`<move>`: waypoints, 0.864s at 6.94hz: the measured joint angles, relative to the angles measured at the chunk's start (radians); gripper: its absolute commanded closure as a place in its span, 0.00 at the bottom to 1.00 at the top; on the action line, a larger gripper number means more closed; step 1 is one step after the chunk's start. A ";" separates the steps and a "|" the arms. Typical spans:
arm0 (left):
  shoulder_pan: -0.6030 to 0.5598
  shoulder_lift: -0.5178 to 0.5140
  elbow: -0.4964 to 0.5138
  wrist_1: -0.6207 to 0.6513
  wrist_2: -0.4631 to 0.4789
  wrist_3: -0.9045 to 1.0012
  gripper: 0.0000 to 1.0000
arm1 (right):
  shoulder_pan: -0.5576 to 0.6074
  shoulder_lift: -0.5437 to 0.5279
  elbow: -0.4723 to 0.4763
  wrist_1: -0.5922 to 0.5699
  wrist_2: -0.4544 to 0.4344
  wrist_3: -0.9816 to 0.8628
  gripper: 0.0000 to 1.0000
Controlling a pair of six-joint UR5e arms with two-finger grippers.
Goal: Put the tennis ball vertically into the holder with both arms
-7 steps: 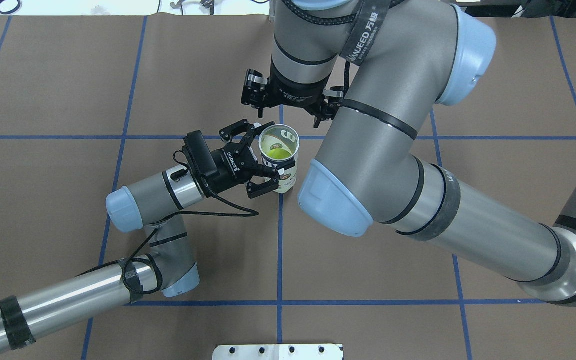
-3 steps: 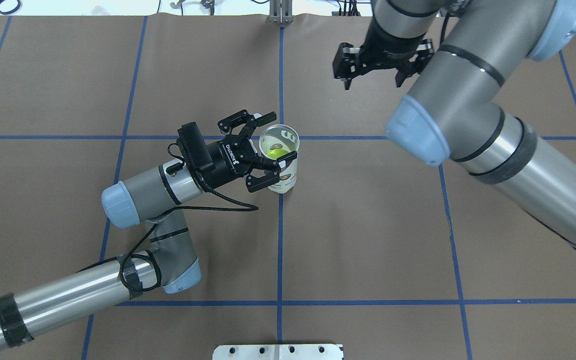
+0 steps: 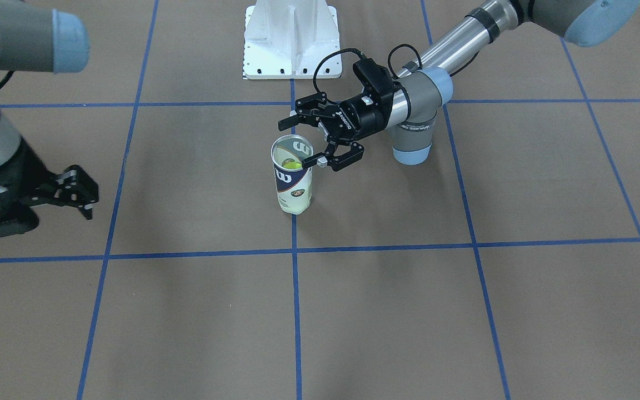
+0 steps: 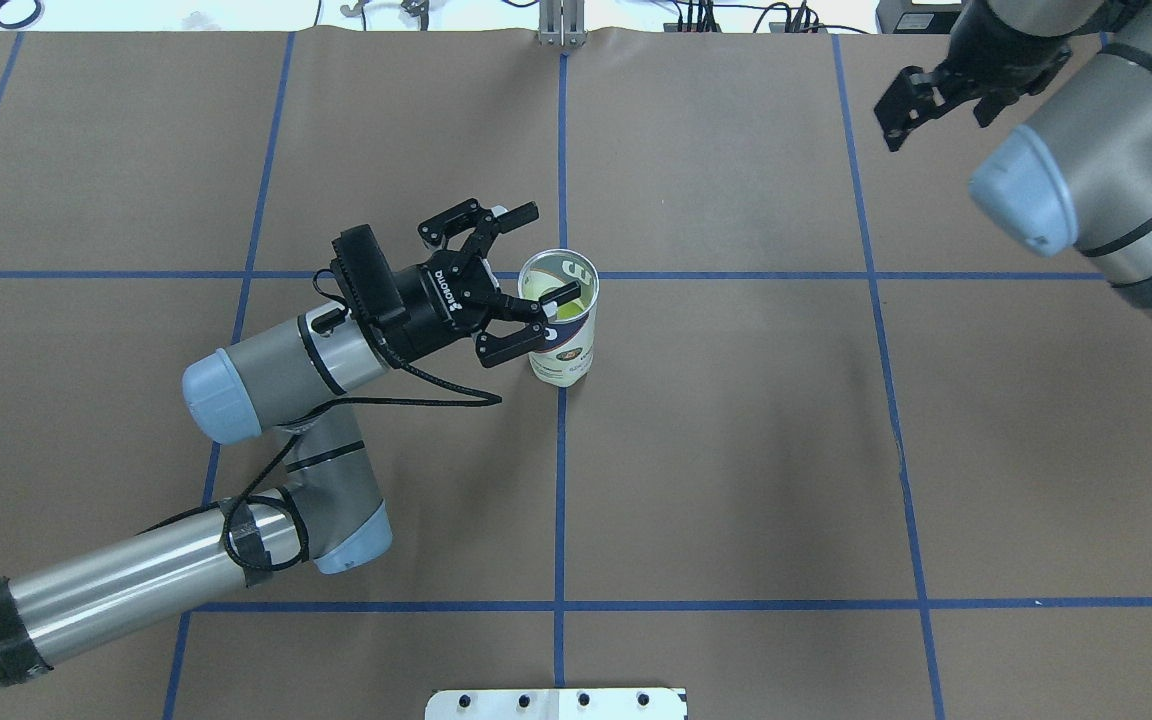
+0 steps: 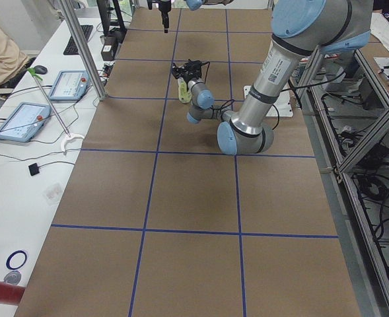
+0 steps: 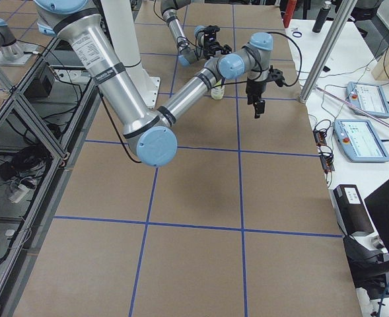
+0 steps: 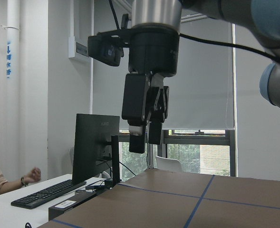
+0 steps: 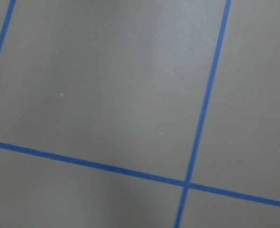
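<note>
- Left arm lies low and bent; left gripper [image 4: 543, 252], fingers spread, sits beside the holder's [image 4: 564, 355] mouth.
- Ball [image 4: 568, 309] sits inside the upright holder.
- Right gripper [image 4: 936, 130], fingers spread, hangs well apart.
- Brown surface [image 4: 736, 450] with a blue grid.

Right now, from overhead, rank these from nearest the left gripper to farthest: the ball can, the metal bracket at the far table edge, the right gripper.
1. The holder, right beside the left gripper.
2. The metal bracket, middle of the far edge.
3. The right gripper, by the far right corner.
</note>
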 measured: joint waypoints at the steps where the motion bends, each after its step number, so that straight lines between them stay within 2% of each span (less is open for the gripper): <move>1: -0.029 0.036 -0.025 0.026 -0.002 -0.002 0.08 | 0.076 -0.056 -0.057 0.050 0.028 -0.136 0.01; 4: -0.103 0.196 -0.145 0.116 -0.006 -0.046 0.07 | 0.299 -0.152 -0.241 0.093 0.130 -0.521 0.01; 6: -0.210 0.292 -0.164 0.156 -0.064 -0.100 0.06 | 0.392 -0.236 -0.279 0.095 0.152 -0.603 0.01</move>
